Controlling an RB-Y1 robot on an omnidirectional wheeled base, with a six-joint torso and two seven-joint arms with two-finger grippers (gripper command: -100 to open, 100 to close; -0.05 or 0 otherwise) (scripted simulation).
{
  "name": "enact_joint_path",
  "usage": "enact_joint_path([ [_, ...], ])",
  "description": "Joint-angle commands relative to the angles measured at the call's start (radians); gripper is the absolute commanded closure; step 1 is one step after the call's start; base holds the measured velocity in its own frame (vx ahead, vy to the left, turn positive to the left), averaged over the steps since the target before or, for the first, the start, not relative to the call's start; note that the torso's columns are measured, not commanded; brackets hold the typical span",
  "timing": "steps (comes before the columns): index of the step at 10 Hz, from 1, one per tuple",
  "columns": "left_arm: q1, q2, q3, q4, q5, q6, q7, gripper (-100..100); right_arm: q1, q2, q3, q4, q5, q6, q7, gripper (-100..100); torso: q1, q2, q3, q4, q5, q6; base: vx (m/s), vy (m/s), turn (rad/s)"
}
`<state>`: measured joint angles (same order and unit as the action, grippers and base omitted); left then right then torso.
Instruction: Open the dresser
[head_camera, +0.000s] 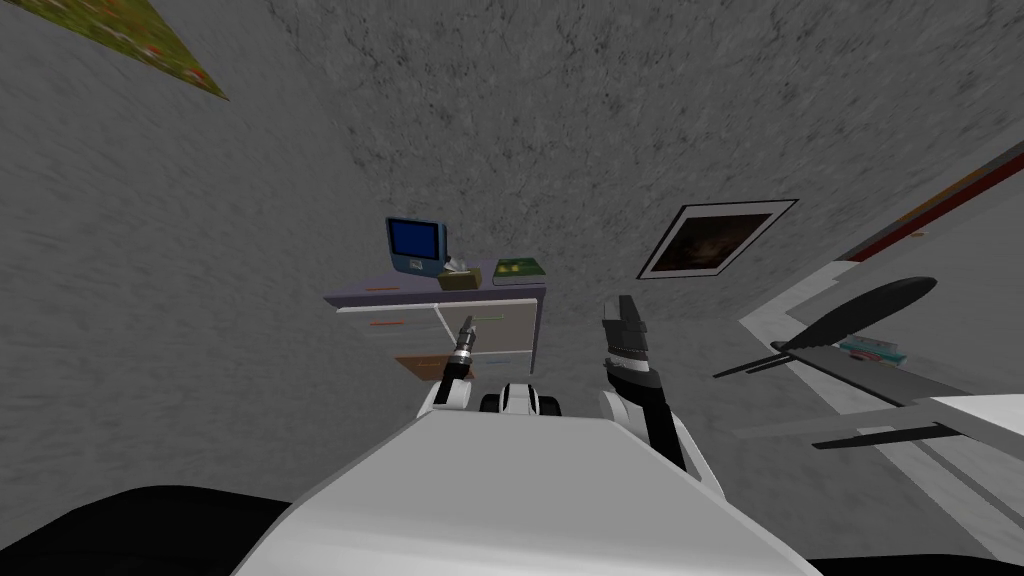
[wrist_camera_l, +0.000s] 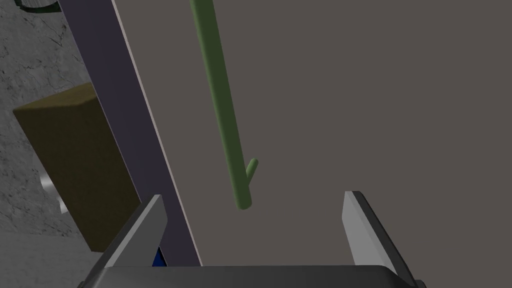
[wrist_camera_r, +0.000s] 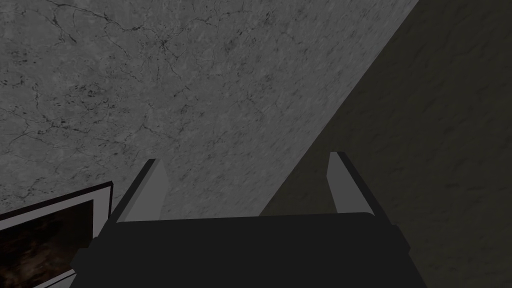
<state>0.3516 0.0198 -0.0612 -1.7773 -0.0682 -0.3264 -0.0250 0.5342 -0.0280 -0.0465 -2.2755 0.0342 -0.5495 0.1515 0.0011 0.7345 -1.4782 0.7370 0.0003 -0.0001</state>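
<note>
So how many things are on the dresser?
4 on the dresser: thin orange thing at the front left, blue screen on the left, olive box in the middle, green book on the right. Others may hide behind.

The dresser (head_camera: 400, 322) stands against the grey wall. It has a purple-grey top and pale grey drawer fronts, and a thin green bar handle (wrist_camera_l: 222, 107) crosses its upper right front.

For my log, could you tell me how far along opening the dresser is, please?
Done: the left gripper is at the dresser, open, the green handle ending ahead between its fingers. In hand: lining up; nothing is gripped yet. Left: closing on the handle and pulling the drawer out; right gripper open, idle.
</note>
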Motion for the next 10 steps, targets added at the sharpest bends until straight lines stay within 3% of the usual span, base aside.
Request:
enact_joint_path([
  [1,-0.004,0.001,0.000,0.026,0.001,-0.020,0.000,100,0.000,0.000,0.000,0.000,0.000,0.000,0.000,0,-0.001,0.004,0.002,0.001,0.000,0.000,-0.038,-0.014,0.029],
  [2,-0.004,0.001,0.001,0.015,0.001,-0.008,0.000,100,0.000,0.000,0.000,0.000,0.000,0.000,0.000,0,-0.003,0.008,0.005,0.002,-0.001,0.000,-0.025,-0.008,0.019],
  [3,-0.006,0.047,0.000,0.011,0.001,-0.015,0.001,-100,0.000,0.000,0.000,0.000,0.000,0.000,0.000,0,0.000,0.002,0.003,-0.002,0.001,0.001,-0.014,-0.009,-0.004],
  [7,-0.005,0.121,-0.002,0.004,0.003,-0.007,0.002,-100,0.000,0.000,0.000,0.000,0.000,0.000,0.000,0,-0.001,0.003,0.002,0.001,0.000,0.000,0.001,-0.010,0.000],
  [8,0.000,0.135,-0.009,-0.023,0.007,0.020,0.007,-100,0.000,0.000,0.000,0.000,0.000,0.000,0.000,0,-0.002,0.004,0.003,0.001,-0.001,0.000,-0.007,-0.071,-0.014],
  [9,0.002,0.095,-0.012,-0.032,0.009,0.030,0.009,-100,0.000,0.000,0.000,0.000,0.000,0.000,0.000,0,-0.005,0.005,0.003,0.001,-0.001,0.000,-0.022,-0.104,-0.006],
  [10,0.002,0.078,-0.012,-0.034,0.010,0.031,0.009,-100,0.000,0.000,0.000,0.000,0.000,0.000,0.000,0,-0.005,0.005,0.003,0.001,-0.002,0.000,-0.039,-0.084,0.001],
])
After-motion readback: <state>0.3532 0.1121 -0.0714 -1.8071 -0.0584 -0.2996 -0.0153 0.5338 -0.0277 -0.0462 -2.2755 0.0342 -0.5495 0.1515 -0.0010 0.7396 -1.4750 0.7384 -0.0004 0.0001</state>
